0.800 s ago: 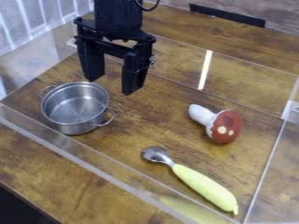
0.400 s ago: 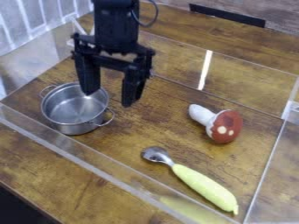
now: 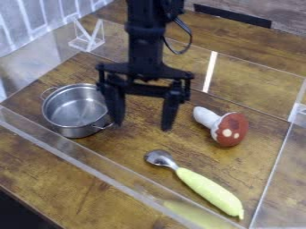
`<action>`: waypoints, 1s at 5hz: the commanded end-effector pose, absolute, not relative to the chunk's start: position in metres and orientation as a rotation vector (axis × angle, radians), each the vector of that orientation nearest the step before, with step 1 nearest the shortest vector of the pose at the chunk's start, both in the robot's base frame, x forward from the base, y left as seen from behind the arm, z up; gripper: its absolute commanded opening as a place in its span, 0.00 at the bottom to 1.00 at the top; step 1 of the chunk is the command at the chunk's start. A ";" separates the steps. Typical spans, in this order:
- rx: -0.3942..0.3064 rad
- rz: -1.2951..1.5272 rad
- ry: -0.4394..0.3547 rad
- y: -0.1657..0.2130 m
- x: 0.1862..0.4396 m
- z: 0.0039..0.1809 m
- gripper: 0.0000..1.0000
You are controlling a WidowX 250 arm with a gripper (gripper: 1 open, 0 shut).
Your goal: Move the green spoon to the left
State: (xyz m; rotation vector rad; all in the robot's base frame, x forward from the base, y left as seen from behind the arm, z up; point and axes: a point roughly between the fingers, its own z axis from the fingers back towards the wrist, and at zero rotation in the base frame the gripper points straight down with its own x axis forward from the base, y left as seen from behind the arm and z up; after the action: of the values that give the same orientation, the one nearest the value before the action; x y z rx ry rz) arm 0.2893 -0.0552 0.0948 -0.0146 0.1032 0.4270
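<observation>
Camera view: the black arm stands upright over the middle of the wooden tabletop (image 3: 48, 170), its tool (image 3: 143, 114) pointing straight down with both fingers (image 3: 116, 106) spread wide and nothing between them. The fingertips hang just above the wood. The green spoon (image 3: 198, 183) lies flat near the front right corner, in front of the tool and a little to its right, apart from it; its silver bowl points toward the tool, its pale handle toward the corner. A steel pot (image 3: 77, 109) sits just beside the tool toward the left edge. A red-capped mushroom (image 3: 225, 125) lies on the tool's other side, toward the right edge.
</observation>
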 end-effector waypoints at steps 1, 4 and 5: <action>-0.057 0.613 0.044 -0.068 0.293 0.098 1.00; -0.131 1.126 -0.012 -0.108 0.292 0.091 1.00; -0.142 1.225 -0.017 -0.119 0.296 0.083 1.00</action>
State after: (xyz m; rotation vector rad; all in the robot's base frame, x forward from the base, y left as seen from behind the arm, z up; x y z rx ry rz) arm 0.2911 -0.1144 0.0719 -0.1072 0.0081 1.2339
